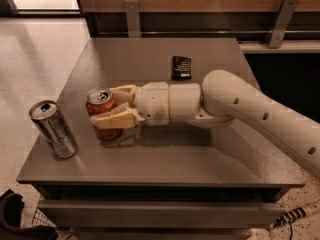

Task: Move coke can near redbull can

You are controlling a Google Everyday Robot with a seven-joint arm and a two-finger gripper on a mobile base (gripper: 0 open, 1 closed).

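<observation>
The coke can (pixel 101 109), red with a silver top, stands upright near the left front of the grey table (pixel 200 159). My gripper (pixel 107 106) reaches in from the right and its cream fingers (pixel 117 119) are shut around the can's body. The redbull can (pixel 53 129), slim and silver with an open top, stands upright at the table's front left corner, a short gap to the left of the coke can.
A small black packet (pixel 181 67) lies on the table behind my arm. My white arm (pixel 240 109) crosses the right half of the table. A wooden wall with metal brackets runs along the back. The floor lies to the left.
</observation>
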